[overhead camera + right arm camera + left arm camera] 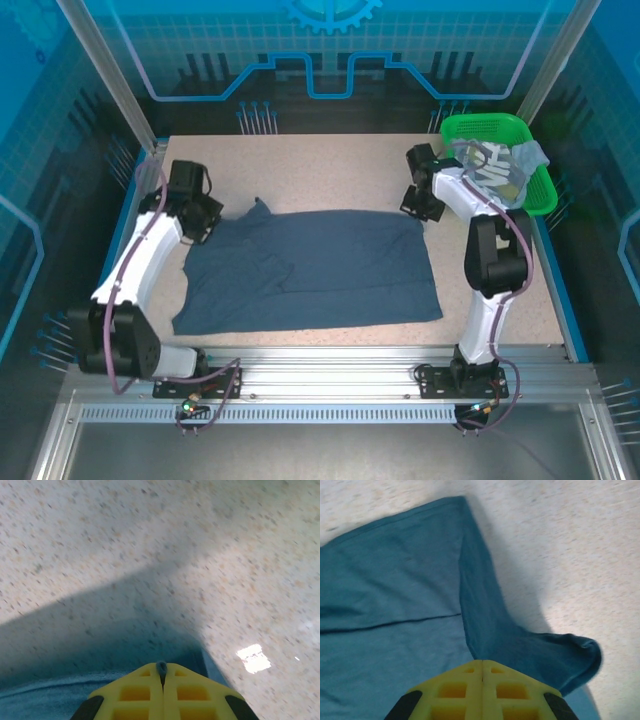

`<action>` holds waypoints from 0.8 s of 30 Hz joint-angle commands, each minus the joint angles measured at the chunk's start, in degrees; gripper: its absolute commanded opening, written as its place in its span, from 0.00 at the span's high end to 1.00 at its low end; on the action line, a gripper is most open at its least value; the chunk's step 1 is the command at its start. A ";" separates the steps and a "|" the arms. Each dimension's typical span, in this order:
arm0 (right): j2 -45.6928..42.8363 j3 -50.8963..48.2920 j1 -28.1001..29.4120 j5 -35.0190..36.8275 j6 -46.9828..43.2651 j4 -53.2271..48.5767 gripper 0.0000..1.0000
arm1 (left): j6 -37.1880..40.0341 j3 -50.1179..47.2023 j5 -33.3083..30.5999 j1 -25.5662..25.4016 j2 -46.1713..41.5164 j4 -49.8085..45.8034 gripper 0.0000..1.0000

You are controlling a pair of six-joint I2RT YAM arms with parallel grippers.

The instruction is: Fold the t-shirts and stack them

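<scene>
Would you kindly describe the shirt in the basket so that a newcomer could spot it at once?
Start at the speckled table, then look to its far right corner, where a green mesh basket stands. The grey shirt is bundled inside it; unlike the plain dark-blue shirt spread flat mid-table, it is crumpled and carries large white lettering.

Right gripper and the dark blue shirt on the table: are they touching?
Touching. In the right wrist view, the right gripper has its jaws shut on a sliver of blue cloth at the tip, and the shirt runs on right beneath them.
</scene>
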 commanded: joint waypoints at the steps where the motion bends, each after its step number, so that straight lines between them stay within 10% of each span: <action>1: -6.21 -6.00 1.01 1.97 -0.16 -0.33 1.00 | -0.36 -5.01 -2.51 0.38 -6.98 -5.33 1.00; 24: -17.82 -22.49 3.45 7.42 -2.19 -0.52 1.00 | -5.12 -16.03 -6.67 0.44 -30.70 -24.55 1.00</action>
